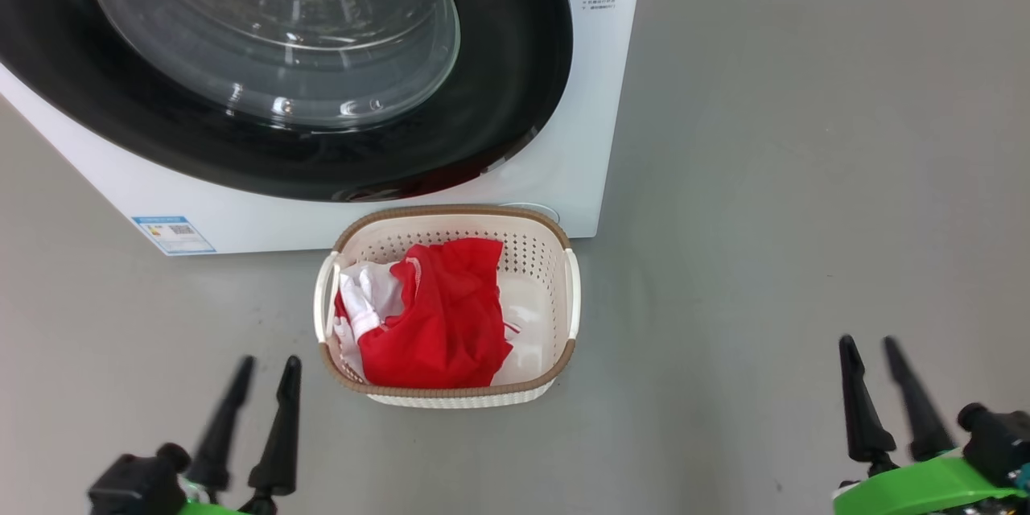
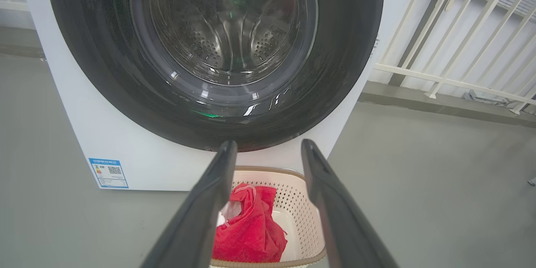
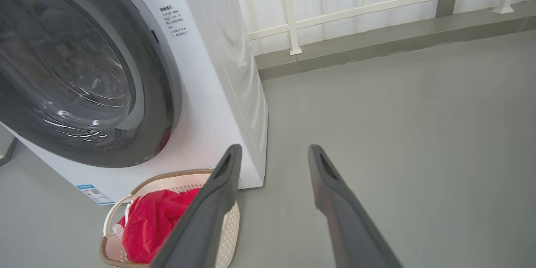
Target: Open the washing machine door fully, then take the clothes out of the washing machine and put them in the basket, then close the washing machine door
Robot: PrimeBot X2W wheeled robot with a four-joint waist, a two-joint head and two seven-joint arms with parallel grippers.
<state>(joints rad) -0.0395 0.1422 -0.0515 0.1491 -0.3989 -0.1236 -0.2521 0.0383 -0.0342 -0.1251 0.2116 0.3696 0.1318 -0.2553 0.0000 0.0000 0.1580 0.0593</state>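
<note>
The washing machine (image 1: 563,96) stands in front of me, white, with its round black-rimmed door (image 1: 273,56) shut flat against its front. Through the glass, the left wrist view shows the steel drum (image 2: 226,37) with no cloth in sight. The cream basket (image 1: 555,257) sits on the floor right before the machine, holding the clothes (image 1: 442,314): a red garment bunched over a white one. My left gripper (image 1: 268,366) hangs low at the basket's left, open and holding nothing. My right gripper (image 1: 871,346) is far to the basket's right, open too.
Grey floor (image 1: 764,217) spreads all around the machine and basket. A white railing (image 3: 335,12) and a raised grey kerb run along the wall to the machine's right. A blue label sticker (image 1: 173,233) marks the machine's lower left corner.
</note>
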